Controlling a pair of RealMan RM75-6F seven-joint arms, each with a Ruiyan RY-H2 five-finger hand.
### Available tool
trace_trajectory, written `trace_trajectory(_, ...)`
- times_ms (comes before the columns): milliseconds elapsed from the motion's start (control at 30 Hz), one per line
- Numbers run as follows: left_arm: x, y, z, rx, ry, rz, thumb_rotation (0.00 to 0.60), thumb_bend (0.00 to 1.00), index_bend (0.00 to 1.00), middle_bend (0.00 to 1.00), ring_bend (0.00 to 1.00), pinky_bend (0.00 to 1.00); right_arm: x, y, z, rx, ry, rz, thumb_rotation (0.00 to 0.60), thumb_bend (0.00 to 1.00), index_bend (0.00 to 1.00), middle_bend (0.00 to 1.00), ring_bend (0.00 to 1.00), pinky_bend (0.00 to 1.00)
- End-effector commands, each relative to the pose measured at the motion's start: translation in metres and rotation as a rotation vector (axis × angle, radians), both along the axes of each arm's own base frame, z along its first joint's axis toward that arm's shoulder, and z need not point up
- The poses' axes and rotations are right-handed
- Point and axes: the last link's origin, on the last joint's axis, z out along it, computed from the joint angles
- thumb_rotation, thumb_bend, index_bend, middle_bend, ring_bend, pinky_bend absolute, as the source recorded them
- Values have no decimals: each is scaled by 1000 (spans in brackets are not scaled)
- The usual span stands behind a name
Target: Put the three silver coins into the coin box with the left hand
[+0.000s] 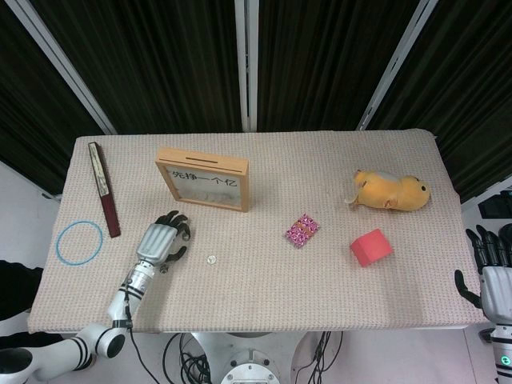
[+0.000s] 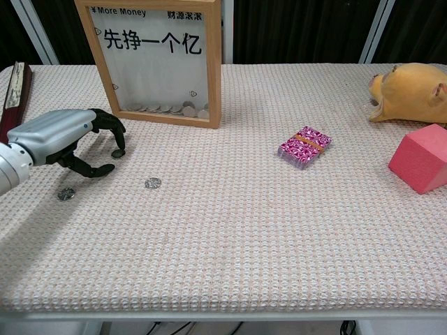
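Note:
The wooden coin box (image 1: 203, 179) (image 2: 157, 59) stands upright at the back left, with several coins behind its clear pane. Three silver coins lie loose on the cloth in the chest view: one (image 2: 118, 153) at my left hand's fingertips, one (image 2: 152, 183) to the right, also seen in the head view (image 1: 211, 259), and one (image 2: 66, 194) below the hand. My left hand (image 1: 162, 244) (image 2: 66, 139) hovers low in front of the box, fingers arched down and thumb apart, holding nothing. My right hand (image 1: 492, 268) hangs off the table's right edge with fingers spread.
A dark red stick (image 1: 105, 189) and a blue ring (image 1: 79, 242) lie at the far left. A pink card pack (image 2: 304, 147), a red block (image 2: 421, 167) and an orange plush toy (image 2: 410, 92) sit on the right half of the table.

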Motion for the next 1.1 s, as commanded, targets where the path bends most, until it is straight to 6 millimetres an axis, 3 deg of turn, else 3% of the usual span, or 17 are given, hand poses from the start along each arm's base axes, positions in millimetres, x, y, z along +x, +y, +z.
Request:
trace_trajectory(33, 0, 0, -1, 0, -2, 1, 600, 286, 407, 201, 98, 223, 0, 0, 0, 0, 0, 0, 600, 389, 0, 0, 0, 0)
trace_trajectory(1100, -3, 7, -5, 4, 11, -1, 600, 286, 440, 215, 98, 223, -1, -2, 0, 10, -1, -7, 600, 388, 0, 0, 0, 0)
